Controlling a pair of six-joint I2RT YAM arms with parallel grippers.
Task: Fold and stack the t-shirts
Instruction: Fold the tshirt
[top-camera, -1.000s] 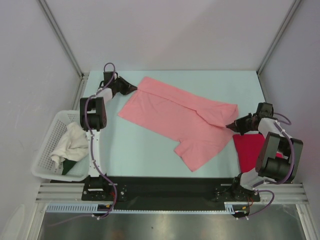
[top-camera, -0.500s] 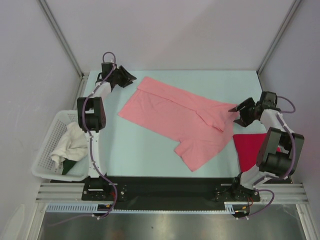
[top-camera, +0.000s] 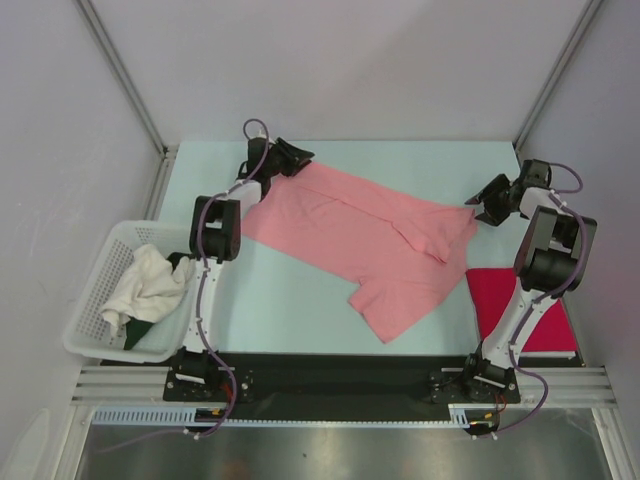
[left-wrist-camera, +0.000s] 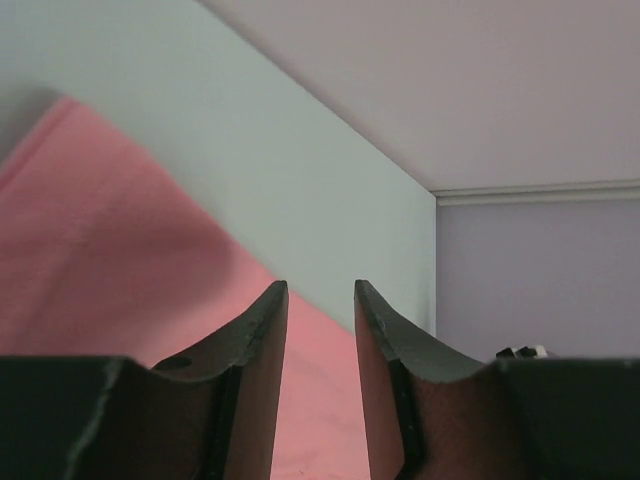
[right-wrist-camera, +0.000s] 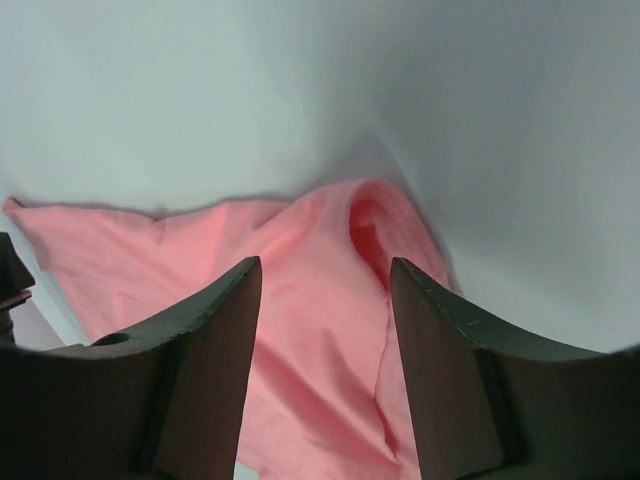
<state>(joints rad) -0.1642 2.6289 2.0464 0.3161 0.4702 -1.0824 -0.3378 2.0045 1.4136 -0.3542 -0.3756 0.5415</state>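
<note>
The light salmon-pink t-shirt (top-camera: 350, 225) lies spread slantwise across the middle of the table, one sleeve (top-camera: 435, 240) folded over. The deep magenta-red t-shirt (top-camera: 505, 295) lies folded at the right near edge, partly under the right arm. My left gripper (top-camera: 303, 158) hovers open at the pink shirt's far left corner; in the left wrist view pink cloth (left-wrist-camera: 120, 240) shows below the gap of the left gripper (left-wrist-camera: 320, 292), ungripped. My right gripper (top-camera: 480, 208) stands open at the shirt's far right corner, and in the right wrist view the right gripper (right-wrist-camera: 325, 268) holds nothing above the rumpled pink cloth (right-wrist-camera: 320, 330).
A white lattice basket (top-camera: 88, 310) sits at the left near edge with a white cloth (top-camera: 145, 285) and a dark cloth (top-camera: 140, 333) inside. Frame posts and grey walls close in the table on three sides.
Both grippers have opened and let go of the pink shirt's edges. The left gripper swung right toward the far corner; the right gripper moved lower toward the far right.
</note>
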